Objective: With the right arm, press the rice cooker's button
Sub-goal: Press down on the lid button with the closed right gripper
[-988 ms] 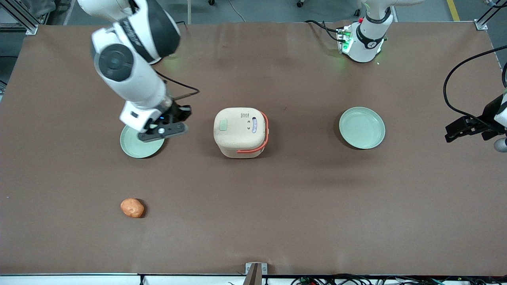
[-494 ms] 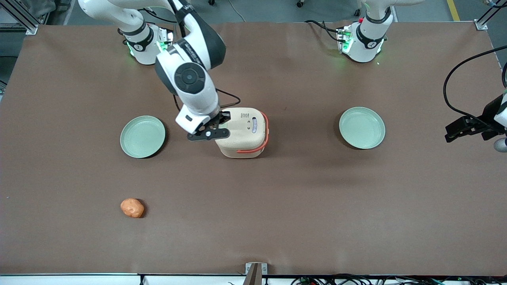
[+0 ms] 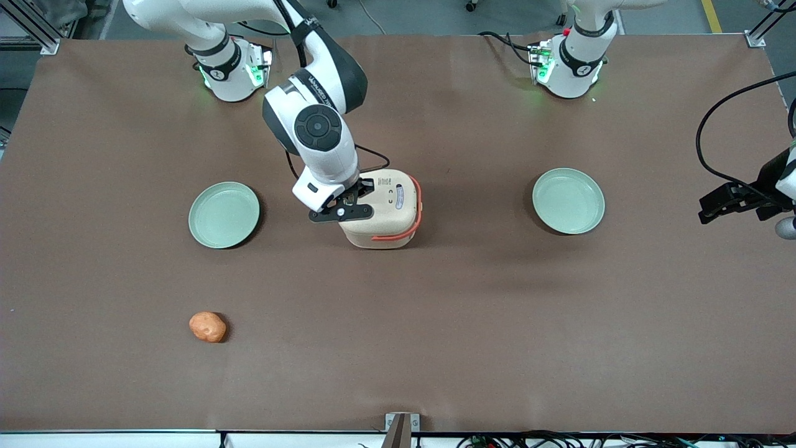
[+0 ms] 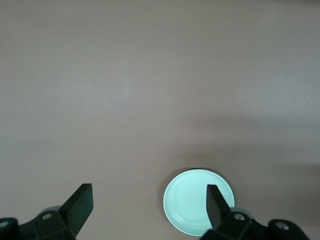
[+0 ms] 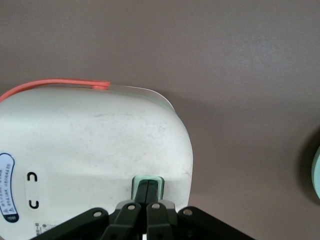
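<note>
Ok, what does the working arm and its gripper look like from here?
The right arm is white and jointed, with black bands and a round dark grey cap on the joint. A black cable loops beside its wrist. Its gripper, over the rice cooker, is black with two slim fingers, shut together; small silver screws show at the finger bases.

A pale green plate (image 3: 224, 214) lies toward the working arm's end of the brown table (image 3: 472, 323), a second plate (image 3: 568, 200) toward the parked arm's end, and an orange lump (image 3: 207, 326) nearer the front edge.
</note>
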{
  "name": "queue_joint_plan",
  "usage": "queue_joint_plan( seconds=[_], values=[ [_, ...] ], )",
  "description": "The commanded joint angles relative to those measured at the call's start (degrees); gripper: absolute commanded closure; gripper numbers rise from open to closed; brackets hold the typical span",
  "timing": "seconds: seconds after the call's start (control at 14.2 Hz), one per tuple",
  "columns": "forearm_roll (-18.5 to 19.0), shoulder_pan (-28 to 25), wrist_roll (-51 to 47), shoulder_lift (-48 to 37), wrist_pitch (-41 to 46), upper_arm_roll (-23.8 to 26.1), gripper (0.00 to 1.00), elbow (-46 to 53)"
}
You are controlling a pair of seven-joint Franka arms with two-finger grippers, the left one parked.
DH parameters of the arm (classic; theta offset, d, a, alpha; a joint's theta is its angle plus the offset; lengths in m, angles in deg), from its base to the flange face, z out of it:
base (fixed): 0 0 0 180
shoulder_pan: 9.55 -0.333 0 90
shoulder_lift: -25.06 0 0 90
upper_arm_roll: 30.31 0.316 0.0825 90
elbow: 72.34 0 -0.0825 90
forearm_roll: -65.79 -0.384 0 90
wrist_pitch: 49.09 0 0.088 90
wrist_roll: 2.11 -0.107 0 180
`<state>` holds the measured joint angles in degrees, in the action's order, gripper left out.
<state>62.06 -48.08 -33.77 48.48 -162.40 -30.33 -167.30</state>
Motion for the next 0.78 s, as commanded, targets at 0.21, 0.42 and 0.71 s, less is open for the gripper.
queue_joint_plan(
  seconds=[0.21, 0.42, 0.71],
  values=[
    [-0.4, -1.1, -0.7, 3.1, -2.2, -0.6, 1.0, 0.0],
    [-0.5, -0.2, -0.6, 1.8, 0.1, -0.8, 1.0, 0.7],
    [-0.1, 3.0, -0.8, -5.2, 9.8, -1.1, 0.97, 4.0]
  ],
)
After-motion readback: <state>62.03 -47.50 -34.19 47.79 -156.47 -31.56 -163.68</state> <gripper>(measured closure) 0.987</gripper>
